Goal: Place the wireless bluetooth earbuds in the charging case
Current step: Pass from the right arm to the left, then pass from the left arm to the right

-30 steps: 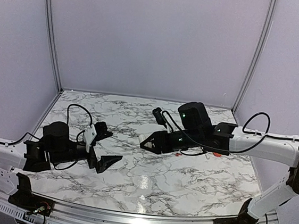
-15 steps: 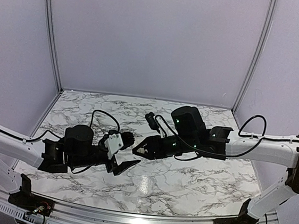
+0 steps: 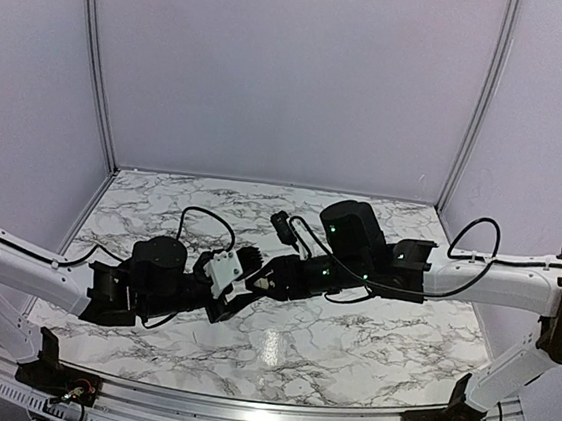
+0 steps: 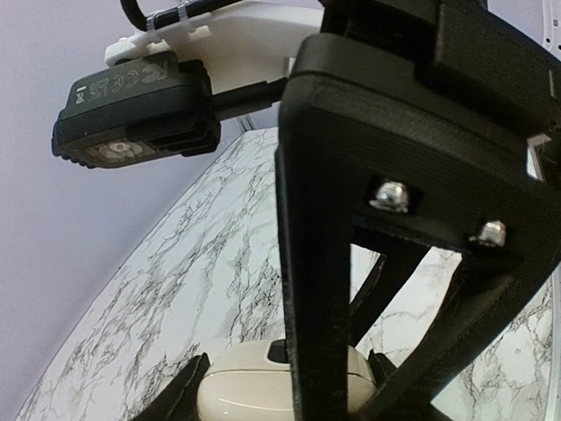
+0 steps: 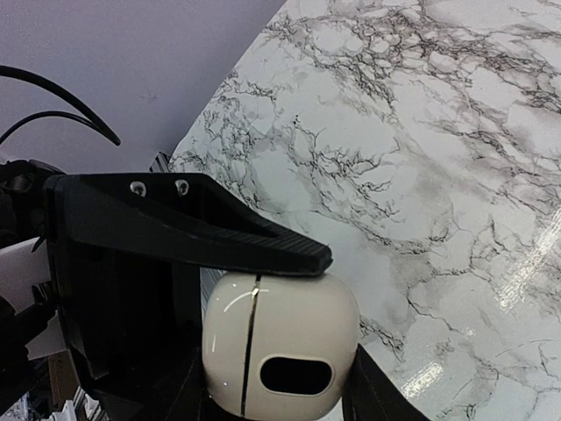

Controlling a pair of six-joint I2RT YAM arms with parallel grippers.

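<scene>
Mid-air over table: we had the charging case aloft near centre, off the marble.
Right gripper: clamped across charging case, seam and slot facing out, likely to present it for opening.
Left gripper: fingers flanked charging case; contact unclear, so we couldn't call its state.
Earbuds: not visible in any view.

Pale lilac walls with metal corner strips enclose a glossy white marble-patterned table
</scene>
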